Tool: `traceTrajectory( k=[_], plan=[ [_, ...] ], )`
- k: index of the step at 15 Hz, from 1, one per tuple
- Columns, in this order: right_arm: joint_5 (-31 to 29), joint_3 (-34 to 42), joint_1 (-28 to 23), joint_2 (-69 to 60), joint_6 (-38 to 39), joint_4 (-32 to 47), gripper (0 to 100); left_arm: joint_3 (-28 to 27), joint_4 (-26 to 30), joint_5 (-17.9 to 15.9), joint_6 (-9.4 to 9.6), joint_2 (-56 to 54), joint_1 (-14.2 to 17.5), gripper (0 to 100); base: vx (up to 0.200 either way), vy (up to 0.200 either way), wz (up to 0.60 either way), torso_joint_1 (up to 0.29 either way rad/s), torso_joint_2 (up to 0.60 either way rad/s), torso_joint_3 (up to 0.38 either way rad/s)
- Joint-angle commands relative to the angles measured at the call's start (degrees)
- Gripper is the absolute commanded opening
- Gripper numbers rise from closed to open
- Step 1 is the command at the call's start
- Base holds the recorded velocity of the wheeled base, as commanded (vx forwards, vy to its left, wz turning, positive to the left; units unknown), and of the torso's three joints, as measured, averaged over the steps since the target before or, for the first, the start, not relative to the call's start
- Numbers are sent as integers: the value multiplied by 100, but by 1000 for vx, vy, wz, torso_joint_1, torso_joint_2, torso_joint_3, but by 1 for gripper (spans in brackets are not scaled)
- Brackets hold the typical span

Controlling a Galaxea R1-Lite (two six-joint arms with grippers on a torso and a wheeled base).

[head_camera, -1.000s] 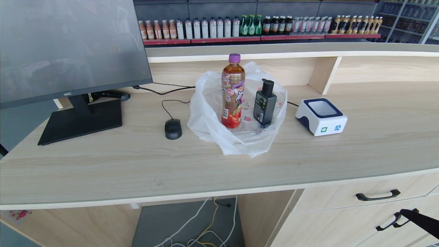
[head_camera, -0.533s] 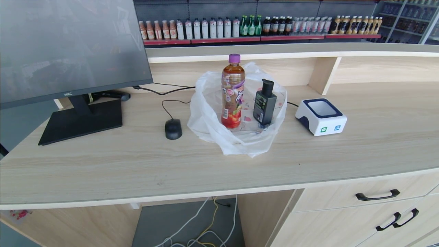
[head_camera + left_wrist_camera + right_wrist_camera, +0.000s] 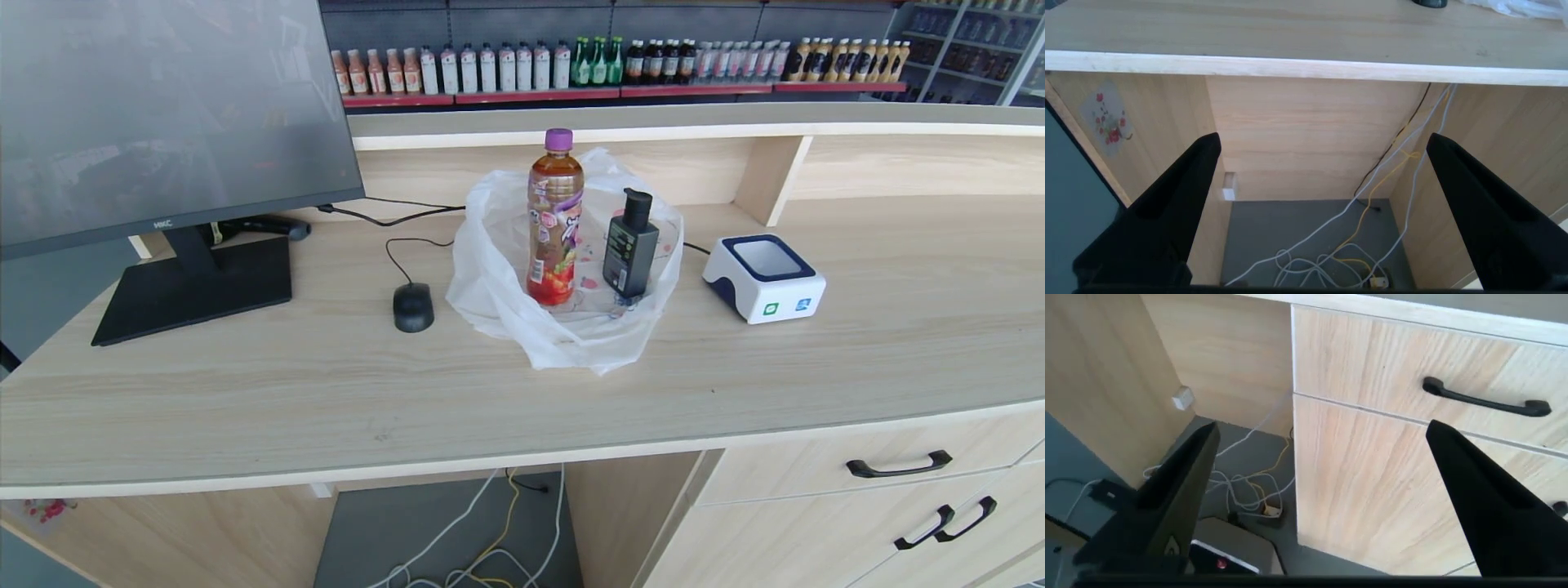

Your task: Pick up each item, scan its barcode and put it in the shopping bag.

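Observation:
A white plastic shopping bag (image 3: pixel 506 302) lies spread on the wooden counter (image 3: pixel 326 384). Inside it stand a tea bottle with a purple cap (image 3: pixel 554 220) and a dark pump bottle (image 3: pixel 629 245), both upright. To the right of the bag sits the white and blue barcode scanner (image 3: pixel 764 278). My left gripper (image 3: pixel 1319 204) hangs open in front of the counter's front edge, facing the cable recess. My right gripper (image 3: pixel 1323 498) is open too, in front of the drawer fronts (image 3: pixel 1413 441). Neither holds anything.
A black monitor (image 3: pixel 163 114) on its stand occupies the counter's left, with a black mouse (image 3: pixel 412 306) beside the bag. A raised shelf ledge (image 3: pixel 694 131) runs along the back. Drawers with black handles (image 3: pixel 898 467) sit under the right side; loose cables (image 3: pixel 482 547) lie in the recess.
The dark tip of my right arm, seen at the lower right one second ago, has dropped out of the head view. The bag and both bottles have stayed still.

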Motion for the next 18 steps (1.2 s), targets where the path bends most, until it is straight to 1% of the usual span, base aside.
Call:
traceTrajectory(
  k=[1, 3, 5, 6, 8, 10, 11, 13, 14, 15, 18],
  plan=[
    [6, 2, -614, -58, -14, 5, 100, 0, 0, 0, -18, 0, 1, 100, 0, 0, 0, 0, 0, 0],
    [-47, 11, -702, -243, 109, -48, 100, 0, 0, 0, -27, 0, 1, 100, 0, 0, 0, 0, 0, 0],
    [-293, 38, -702, -243, 276, -136, 100, 0, 0, 0, -36, 0, 1, 100, 0, 0, 0, 0, 0, 0],
    [-433, 46, -702, -252, 451, 101, 100, 0, 0, 0, -27, 0, 1, 100, 0, 0, 0, 0, 0, 0],
    [-495, 46, -702, -252, 662, 119, 100, 0, 0, 0, -36, 0, 1, 100, 0, 0, 0, 0, 0, 0],
    [-512, 46, -702, -243, 671, 119, 100, 0, 0, 0, -36, 0, 1, 100, 0, 0, 0, 0, 0, 0],
    [-565, 46, -799, -243, 680, 119, 100, 0, 0, 0, -36, 0, 1, 100, 0, 0, 0, 0, 0, 0],
    [-565, 46, -1546, -313, 654, 110, 100, 0, 0, 0, -36, 0, 1, 100, 0, 0, 0, 0, 0, 0],
    [-556, 46, -1423, -392, 662, 110, 100, 0, 0, 0, -36, 0, 1, 100, 0, 0, 0, 0, 0, 0],
    [-548, 46, -1089, -542, 645, 110, 100, 0, 0, 0, -36, 0, 1, 100, 0, 0, 0, 0, 0, 0],
    [-460, 46, -1159, -674, 662, 101, 100, 0, 0, 0, -36, 0, 1, 100, 0, 0, 0, 0, 0, 0]
  ],
)
